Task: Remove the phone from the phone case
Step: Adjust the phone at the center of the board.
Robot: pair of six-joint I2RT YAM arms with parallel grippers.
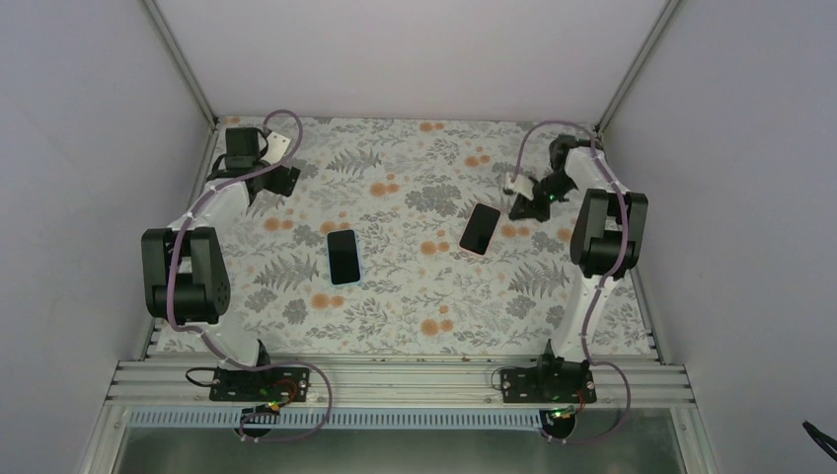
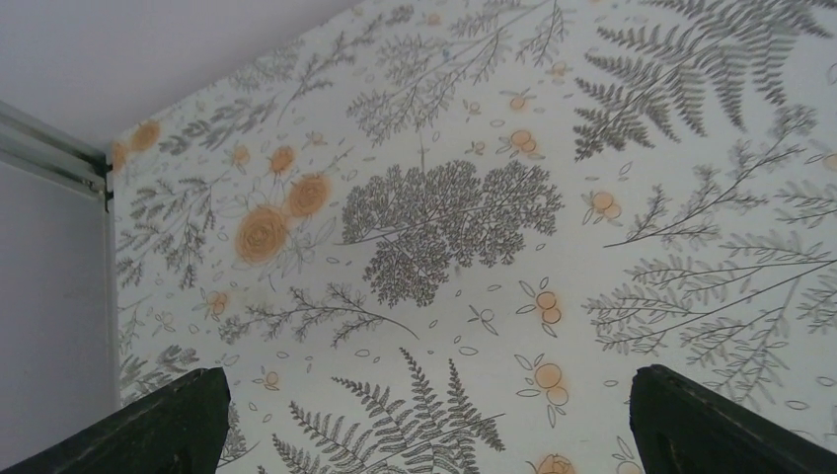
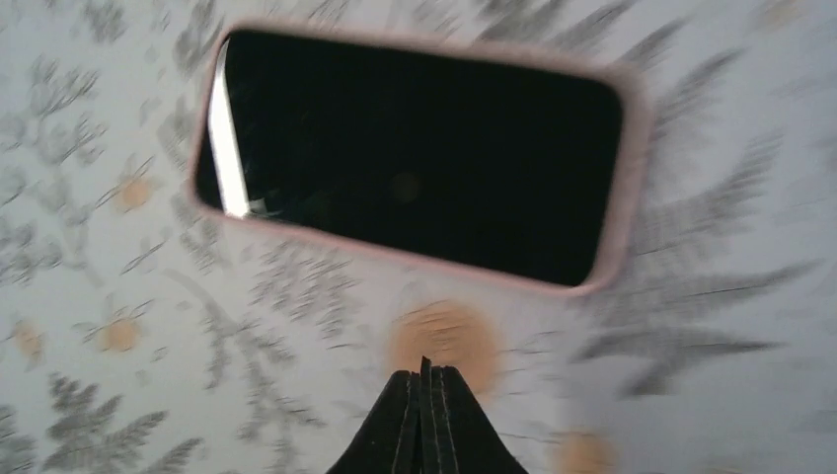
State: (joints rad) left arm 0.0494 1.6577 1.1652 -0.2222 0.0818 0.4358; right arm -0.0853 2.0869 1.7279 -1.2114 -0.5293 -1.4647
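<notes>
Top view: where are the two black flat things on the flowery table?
left black flat thing [image 1: 342,256], top view, middle of its dark face.
right black flat thing [image 1: 480,228], top view, middle of its dark face.

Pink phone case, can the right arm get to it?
Probably yes. The right gripper hangs close beside the pink phone case, only floral tablecloth between them. Its jaws are shut, so it would need to open first.
</notes>
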